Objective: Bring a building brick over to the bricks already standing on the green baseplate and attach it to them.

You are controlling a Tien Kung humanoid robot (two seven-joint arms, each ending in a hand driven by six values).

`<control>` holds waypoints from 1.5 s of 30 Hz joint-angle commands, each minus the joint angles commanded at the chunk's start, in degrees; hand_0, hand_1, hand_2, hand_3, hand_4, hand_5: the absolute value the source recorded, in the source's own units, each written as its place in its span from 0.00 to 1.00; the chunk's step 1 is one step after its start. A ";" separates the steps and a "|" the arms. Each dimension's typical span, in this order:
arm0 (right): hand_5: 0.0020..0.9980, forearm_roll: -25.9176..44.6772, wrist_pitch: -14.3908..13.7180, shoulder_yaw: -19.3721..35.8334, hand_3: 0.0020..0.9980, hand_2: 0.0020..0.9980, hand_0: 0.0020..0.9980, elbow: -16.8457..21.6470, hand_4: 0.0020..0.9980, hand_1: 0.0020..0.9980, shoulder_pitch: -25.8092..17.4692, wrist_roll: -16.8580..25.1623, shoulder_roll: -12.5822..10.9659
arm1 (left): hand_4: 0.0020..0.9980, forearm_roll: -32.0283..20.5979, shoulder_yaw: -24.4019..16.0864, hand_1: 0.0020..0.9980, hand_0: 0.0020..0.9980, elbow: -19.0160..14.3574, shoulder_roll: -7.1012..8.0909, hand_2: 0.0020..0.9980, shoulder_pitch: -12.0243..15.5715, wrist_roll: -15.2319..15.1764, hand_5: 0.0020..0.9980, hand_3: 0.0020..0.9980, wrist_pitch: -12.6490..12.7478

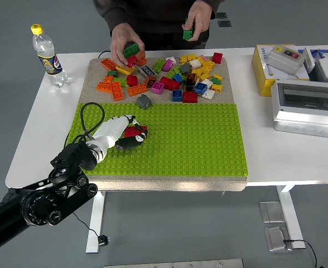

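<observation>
On the left part of the green baseplate my left hand lies low, white-shelled with black fingers curled around a red brick. The brick sits down on the plate's studs; how it is joined I cannot tell. Beyond the plate, a heap of loose bricks covers a tan mat. A person stands at the far side: one hand sets a green brick among the heap's left bricks, the other hand holds a small green brick in the air. My right arm is out of sight.
A plastic bottle stands at the far left of the white table. Grey and yellow boxes fill the right side. A small grey piece lies at the plate's far edge. A black cable loops by my left wrist.
</observation>
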 joint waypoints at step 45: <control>0.78 -0.11 0.23 0.26 0.67 0.69 0.69 0.13 0.43 0.65 -0.11 0.14 0.09 | 0.59 -0.76 1.43 0.93 1.00 3.07 -0.85 0.92 -0.36 -0.32 0.78 0.64 0.26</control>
